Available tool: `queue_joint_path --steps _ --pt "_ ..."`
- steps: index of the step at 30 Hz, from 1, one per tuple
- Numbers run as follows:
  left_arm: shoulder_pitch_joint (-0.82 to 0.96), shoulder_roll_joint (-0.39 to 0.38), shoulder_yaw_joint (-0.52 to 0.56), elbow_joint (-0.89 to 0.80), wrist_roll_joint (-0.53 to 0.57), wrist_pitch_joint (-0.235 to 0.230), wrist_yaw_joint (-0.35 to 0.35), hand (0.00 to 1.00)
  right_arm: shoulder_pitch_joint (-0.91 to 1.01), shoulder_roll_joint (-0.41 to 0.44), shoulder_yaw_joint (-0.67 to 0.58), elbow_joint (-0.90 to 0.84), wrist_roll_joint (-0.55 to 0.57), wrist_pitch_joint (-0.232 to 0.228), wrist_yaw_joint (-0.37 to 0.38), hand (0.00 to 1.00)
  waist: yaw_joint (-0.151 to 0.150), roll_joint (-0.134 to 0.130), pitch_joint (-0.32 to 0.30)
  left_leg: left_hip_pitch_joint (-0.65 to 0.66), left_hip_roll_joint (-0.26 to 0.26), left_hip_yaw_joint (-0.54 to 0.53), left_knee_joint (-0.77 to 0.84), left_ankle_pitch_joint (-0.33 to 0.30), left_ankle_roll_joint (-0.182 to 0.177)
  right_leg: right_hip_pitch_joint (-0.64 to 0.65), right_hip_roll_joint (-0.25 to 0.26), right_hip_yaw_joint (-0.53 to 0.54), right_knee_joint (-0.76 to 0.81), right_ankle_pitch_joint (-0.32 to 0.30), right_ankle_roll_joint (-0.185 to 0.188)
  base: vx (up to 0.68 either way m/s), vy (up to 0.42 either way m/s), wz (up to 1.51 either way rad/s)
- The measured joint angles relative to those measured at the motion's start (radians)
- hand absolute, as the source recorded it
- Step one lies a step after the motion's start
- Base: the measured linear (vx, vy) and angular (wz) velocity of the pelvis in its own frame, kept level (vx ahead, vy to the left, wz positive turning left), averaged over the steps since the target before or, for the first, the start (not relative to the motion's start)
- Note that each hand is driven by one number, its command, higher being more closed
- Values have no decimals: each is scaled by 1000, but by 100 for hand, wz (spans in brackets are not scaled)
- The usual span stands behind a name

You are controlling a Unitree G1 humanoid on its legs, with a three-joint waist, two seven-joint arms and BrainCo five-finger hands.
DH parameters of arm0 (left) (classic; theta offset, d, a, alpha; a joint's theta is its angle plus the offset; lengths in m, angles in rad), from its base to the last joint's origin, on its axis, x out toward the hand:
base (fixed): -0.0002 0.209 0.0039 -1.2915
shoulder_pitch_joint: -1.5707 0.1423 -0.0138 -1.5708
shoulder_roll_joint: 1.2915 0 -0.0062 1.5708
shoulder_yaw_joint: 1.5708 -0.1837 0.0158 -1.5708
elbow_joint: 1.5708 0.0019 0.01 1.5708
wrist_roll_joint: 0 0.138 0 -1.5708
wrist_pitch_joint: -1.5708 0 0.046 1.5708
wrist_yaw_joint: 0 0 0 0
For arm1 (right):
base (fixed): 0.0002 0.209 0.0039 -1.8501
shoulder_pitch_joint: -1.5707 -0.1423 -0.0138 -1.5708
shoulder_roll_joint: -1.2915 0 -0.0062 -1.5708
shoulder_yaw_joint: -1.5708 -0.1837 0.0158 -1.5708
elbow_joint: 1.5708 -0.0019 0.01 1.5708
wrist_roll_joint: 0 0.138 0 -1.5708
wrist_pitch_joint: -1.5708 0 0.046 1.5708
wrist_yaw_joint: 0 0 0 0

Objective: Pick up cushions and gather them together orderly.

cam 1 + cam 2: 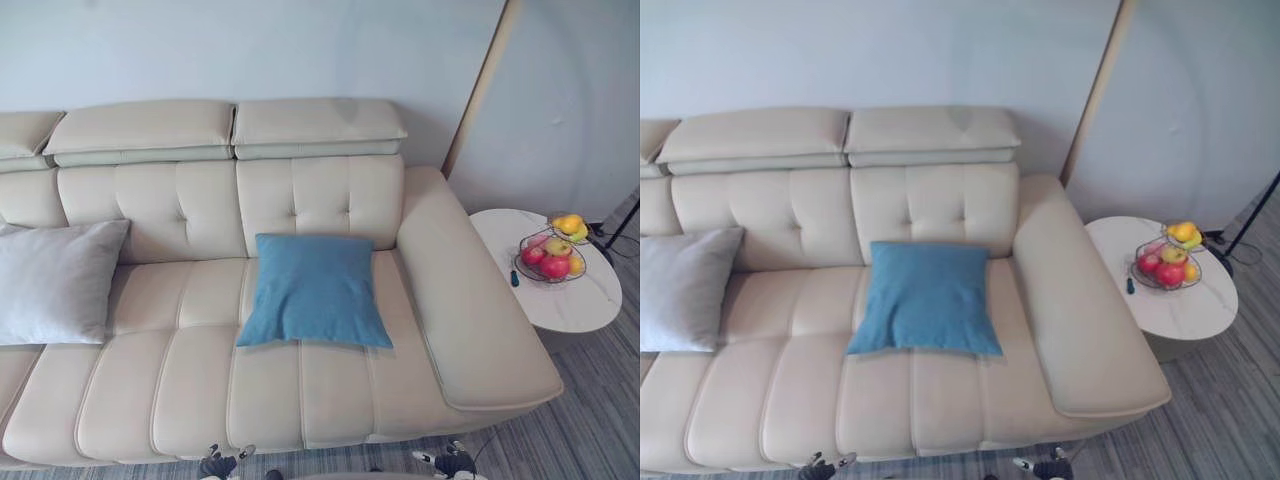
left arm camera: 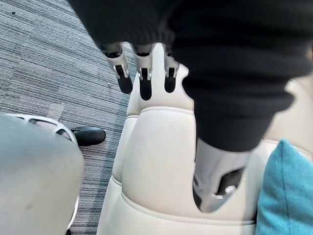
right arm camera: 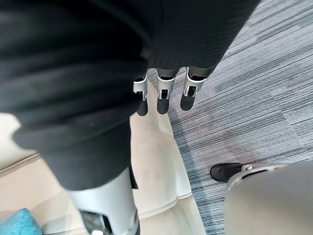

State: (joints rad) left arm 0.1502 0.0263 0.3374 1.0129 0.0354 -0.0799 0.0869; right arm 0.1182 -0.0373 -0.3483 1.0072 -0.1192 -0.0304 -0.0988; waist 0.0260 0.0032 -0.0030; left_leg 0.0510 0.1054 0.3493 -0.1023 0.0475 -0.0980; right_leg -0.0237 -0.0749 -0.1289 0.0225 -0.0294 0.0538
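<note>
Closest in, at the sofa's [image 1: 180, 400] front edge and short of the blue cushion [image 1: 313, 290], both hands hang just in front of the seat with nothing in them. The left hand [image 2: 145, 66] has its fingers straight and slightly spread and its thumb held apart. The right hand [image 3: 164, 88] is just as loose and open. Grey striped carpet [image 3: 254, 98] shows beside each of them. The blue cushion lies beyond the fingers, between the two hands and a little toward the left one. It is roughly square, so it has no real long axis. Its lower edge rests on the seat and its top leans toward the tufted backrest. The left hand looks slightly nearer to it, though a reach with both hands from either side seems open too. The grey cushion [image 1: 55, 282] sits well apart from the blue cushion, on the robot's left, propped against the backrest. That gap is what the gathering has to close. On the other side of the blue cushion, past the broad armrest [image 1: 470, 320], a round white tabletop [image 1: 560, 305] carries a wire fruit basket [image 1: 518, 262] of red and yellow fruit.
</note>
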Motion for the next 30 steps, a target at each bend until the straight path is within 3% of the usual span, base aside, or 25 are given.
queue_joint_path --steps 3,4,21,23,26,29,30 --pt "0 0 0 3 3 0 0 0 -12 -5 -7 19 1 4 0 0 -1 1 0 14 -7 -1 0 -5 3 20 -5 0 -12 3 3 10 11 0" --pt "-11 27 -22 40 21 0 2 0 -58 -7 -36 74 4 14 -1 0 -11 3 30 43 -33 -27 -2 -32 10 60 -27 0 -33 -2 18 0 0 0" --pt "-11 27 -22 40 20 11 9 0 -63 -5 -34 72 60 40 0 0 -7 4 38 54 -30 13 0 -52 2 54 -21 34 -46 2 18 1 0 -7" --pt "-21 27 -22 40 20 19 9 0 -78 -5 -23 67 60 40 -1 0 -1 2 45 57 -28 52 0 -57 3 33 -17 65 -42 13 18 -12 4 -65" --pt "-68 26 -23 40 20 22 13 0 -122 0 32 17 52 39 -8 0 6 -4 106 36 -20 125 46 -80 11 -33 -9 131 5 36 15 -81 4 -83" --pt "-149 22 -63 35 21 23 23 0 -146 3 90 -54 41 40 -23 0 10 -15 134 -69 15 192 187 -128 40 -153 3 141 65 121 33 -164 -9 -71" --pt "-167 9 -61 23 21 23 24 0 -151 3 100 -72 41 39 -28 0 18 -6 137 -89 48 201 212 -132 55 -163 9 141 51 153 45 -124 -3 -68"
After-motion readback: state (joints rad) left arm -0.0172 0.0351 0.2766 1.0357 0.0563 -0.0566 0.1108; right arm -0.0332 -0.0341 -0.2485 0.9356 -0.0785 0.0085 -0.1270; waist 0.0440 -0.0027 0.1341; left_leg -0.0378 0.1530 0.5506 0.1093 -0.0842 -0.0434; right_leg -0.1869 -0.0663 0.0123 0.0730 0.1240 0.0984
